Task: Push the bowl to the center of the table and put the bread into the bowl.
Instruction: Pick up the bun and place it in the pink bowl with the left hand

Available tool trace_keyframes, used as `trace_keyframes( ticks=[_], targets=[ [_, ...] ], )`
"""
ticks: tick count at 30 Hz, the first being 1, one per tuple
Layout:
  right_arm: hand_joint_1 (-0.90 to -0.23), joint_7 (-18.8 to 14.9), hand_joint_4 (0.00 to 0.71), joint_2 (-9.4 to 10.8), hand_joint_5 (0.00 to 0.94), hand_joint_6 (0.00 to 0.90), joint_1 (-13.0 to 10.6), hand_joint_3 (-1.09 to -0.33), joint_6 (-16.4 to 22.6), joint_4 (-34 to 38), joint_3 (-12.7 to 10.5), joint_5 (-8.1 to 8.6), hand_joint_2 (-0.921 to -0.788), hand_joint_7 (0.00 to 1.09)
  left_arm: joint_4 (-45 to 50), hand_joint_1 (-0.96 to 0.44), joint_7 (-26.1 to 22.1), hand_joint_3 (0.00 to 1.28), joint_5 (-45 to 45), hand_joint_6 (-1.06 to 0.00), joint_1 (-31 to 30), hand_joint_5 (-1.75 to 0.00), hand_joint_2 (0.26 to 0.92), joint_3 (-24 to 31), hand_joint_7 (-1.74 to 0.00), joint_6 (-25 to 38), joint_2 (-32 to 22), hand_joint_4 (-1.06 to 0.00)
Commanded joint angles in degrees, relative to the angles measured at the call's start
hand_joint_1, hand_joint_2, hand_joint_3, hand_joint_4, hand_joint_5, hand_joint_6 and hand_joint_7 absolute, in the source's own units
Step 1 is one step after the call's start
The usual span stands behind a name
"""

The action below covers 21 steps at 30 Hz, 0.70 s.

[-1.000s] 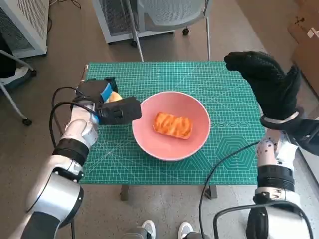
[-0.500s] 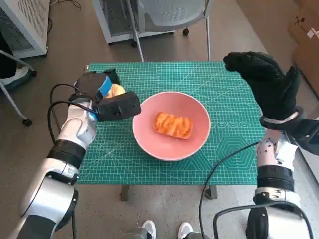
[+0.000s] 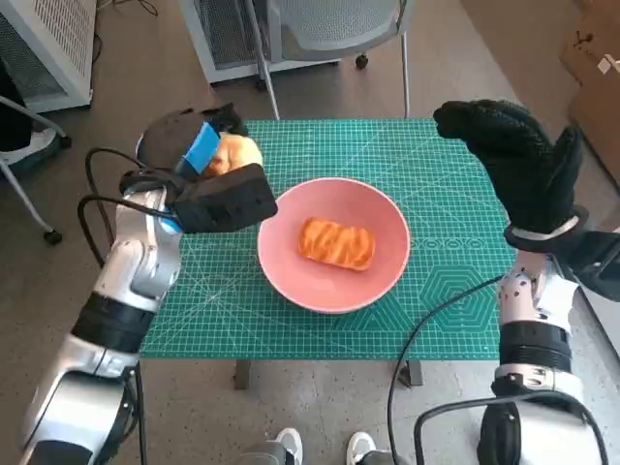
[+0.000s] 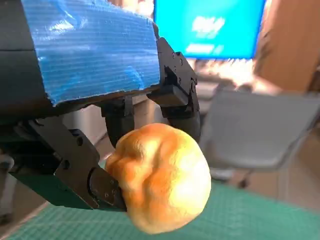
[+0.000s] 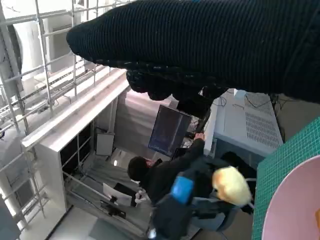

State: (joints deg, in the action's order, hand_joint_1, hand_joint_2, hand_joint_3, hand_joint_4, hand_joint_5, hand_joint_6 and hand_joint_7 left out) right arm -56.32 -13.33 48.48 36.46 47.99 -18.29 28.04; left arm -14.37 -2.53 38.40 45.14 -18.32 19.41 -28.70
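Observation:
A pink bowl (image 3: 387,254) sits mid-table on the green mat, with a glazed striped pastry (image 3: 335,242) lying inside it. My left hand (image 3: 208,179) grips a round golden bread roll (image 3: 237,153) (image 4: 160,177) and holds it lifted above the mat's far left corner, left of the bowl. Black fingers (image 4: 177,95) curl round the roll. From the right wrist view the roll (image 5: 231,186) and the edge of the bowl (image 5: 292,207) show too. My right hand (image 3: 518,160) hovers raised over the table's right side, fingers apart, holding nothing.
The green cutting mat (image 3: 436,184) covers the small table. A chair (image 3: 329,29) stands beyond the far edge, a white rack (image 3: 48,48) at far left, a cardboard box (image 3: 591,68) at far right. A seated person (image 5: 155,177) shows in the right wrist view.
My left hand has lifted the bread roll off the mat and risen toward the far left corner. The bowl, pastry and right hand have stayed put.

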Motion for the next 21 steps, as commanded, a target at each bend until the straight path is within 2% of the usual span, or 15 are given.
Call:
trace_keyframes(
  ticks=[1,8,14,21],
  targets=[
    [-0.702,0.24,0.283,0.16,0.000,0.368,-1.40,-0.762,-0.76,-0.11,0.23,-0.27,-0.921,0.00,10.76,0.00,-1.07,0.05,2.02,-0.70,-3.12,-1.08,0.897,0.86,-1.09,0.43,0.21,-0.76],
    [-0.688,0.19,0.282,0.08,0.000,0.366,-1.58,-0.765,-0.51,-0.32,0.29,-0.25,-0.921,0.00,16.92,0.00,-1.68,0.02,3.06,-0.72,-4.94,-0.99,0.894,0.02,-1.11,-3.06,1.23,-0.81],
    [-0.681,0.33,0.282,0.10,0.000,0.366,-1.93,-0.768,-0.95,-1.18,0.31,-0.06,-0.921,0.00,16.10,0.00,-1.71,0.01,2.98,-0.75,-5.03,-0.95,0.888,-1.32,-1.08,-6.19,3.48,-0.84],
    [-0.717,1.46,0.282,0.12,0.000,0.366,-2.56,-0.760,-1.48,-2.52,0.39,-0.35,-0.921,0.00,14.92,0.00,-3.12,0.01,3.42,-0.75,-4.83,-0.95,0.888,-3.35,-1.07,-7.82,5.80,-0.85]
  ],
)
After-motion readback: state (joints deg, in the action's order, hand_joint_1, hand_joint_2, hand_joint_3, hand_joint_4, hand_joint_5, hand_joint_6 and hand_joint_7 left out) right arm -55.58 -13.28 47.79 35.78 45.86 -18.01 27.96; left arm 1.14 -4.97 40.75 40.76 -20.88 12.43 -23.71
